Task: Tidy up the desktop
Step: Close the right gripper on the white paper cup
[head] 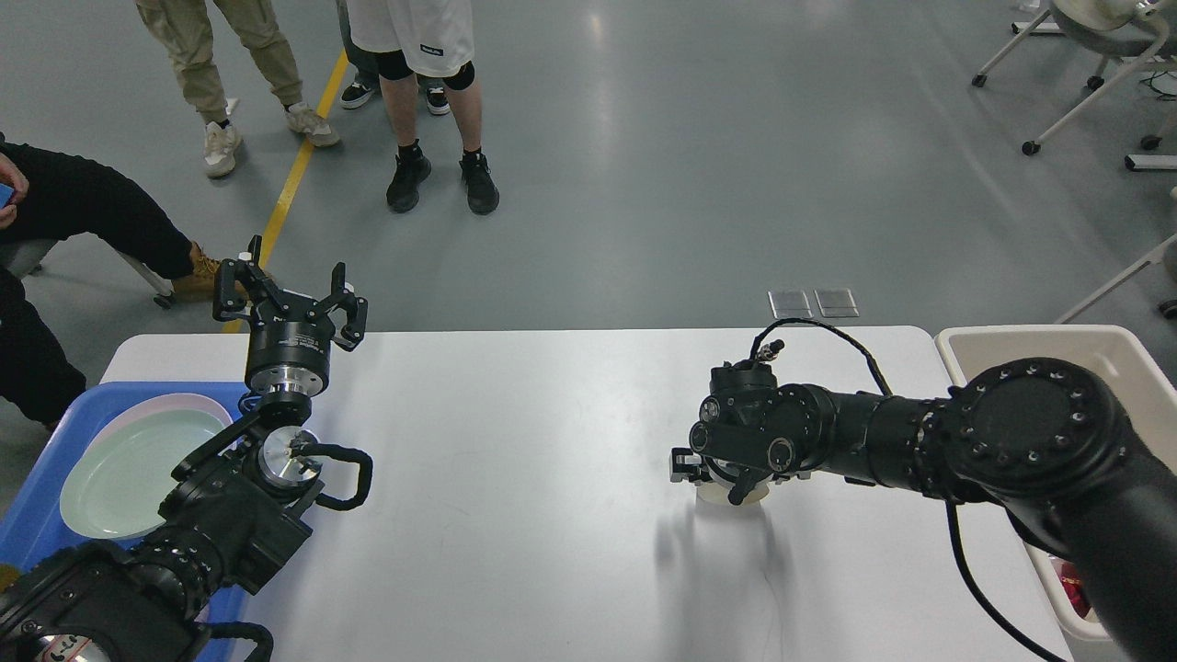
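Right gripper (713, 478): pointed down at the desktop (515, 478), seen from above and behind the wrist. A small pale, cup-like object (736, 494) shows beneath it, touching the tabletop. The fingers are spread, but whether they are pressed on it cannot be told; the wrist housing partly covers them.

Left gripper (290, 294): raised above the desktop's left far corner, fingers spread wide, holding nothing.

Desktop: the white top fills the middle of the view. A blue tray (37, 524) sits on its left end, carrying a pale green plate (119, 473). A beige bin (1030, 345) stands just beside its right end, behind the right arm.

Risks, as judged:
- If the right gripper lifts with an off-centre or partial hold, the pale object could tip or slide across the desktop; a light, thin-walled item would also crush under a hard squeeze.
- The right arm's loose cable arches near the bin rim and could snag on a swing toward the bin.
- People stand and sit close to the desktop's far-left side, within possible reach of the raised left arm.

Not determinable: the pale object's full shape and contents; most of the bin's interior, with only a red scrap showing at its lower edge; the tray's near part, hidden by the left arm.
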{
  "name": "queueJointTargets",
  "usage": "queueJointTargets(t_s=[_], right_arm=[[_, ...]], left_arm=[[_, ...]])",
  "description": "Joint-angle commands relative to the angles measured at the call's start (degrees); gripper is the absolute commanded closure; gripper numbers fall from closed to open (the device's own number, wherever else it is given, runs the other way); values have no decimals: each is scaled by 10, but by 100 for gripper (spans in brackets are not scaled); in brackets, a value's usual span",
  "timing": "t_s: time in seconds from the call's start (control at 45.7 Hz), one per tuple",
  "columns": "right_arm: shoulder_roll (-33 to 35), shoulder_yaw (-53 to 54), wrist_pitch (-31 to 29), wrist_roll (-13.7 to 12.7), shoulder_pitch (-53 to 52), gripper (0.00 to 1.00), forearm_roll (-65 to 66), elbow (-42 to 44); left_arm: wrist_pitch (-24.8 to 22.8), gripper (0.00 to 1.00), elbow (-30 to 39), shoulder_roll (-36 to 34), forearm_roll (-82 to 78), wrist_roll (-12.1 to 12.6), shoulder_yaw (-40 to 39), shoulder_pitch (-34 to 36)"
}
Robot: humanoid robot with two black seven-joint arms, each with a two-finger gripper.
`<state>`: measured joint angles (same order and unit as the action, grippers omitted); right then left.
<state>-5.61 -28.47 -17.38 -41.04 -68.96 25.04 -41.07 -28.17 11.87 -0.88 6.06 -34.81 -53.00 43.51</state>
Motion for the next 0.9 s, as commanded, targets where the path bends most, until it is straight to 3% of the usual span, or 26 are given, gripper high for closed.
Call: queueJointTargets(t_s=[0.0, 0.306, 0.416, 0.438, 0.46, 0.679, 0.876], right_arm=[[-3, 0, 2, 0, 8, 0, 0, 1], [-13, 0, 16, -1, 14, 6, 1, 9], [-13, 1, 16, -1, 14, 32, 0, 9], [-12, 1, 16, -1, 14, 46, 0, 8], [-12, 1, 16, -1, 14, 52, -1, 8], [-11, 2, 10, -4, 14, 99, -3, 7], [-12, 3, 9, -5, 14, 100, -5, 3]], left_arm=[[0, 4, 0, 0, 0, 0, 0, 0], [0, 4, 0, 0, 0, 0, 0, 0], [0, 4, 0, 0, 0, 0, 0, 0], [0, 4, 0, 0, 0, 0, 0, 0], [0, 4, 0, 0, 0, 0, 0, 0], [0, 4, 0, 0, 0, 0, 0, 0], [0, 4, 0, 0, 0, 0, 0, 0]])
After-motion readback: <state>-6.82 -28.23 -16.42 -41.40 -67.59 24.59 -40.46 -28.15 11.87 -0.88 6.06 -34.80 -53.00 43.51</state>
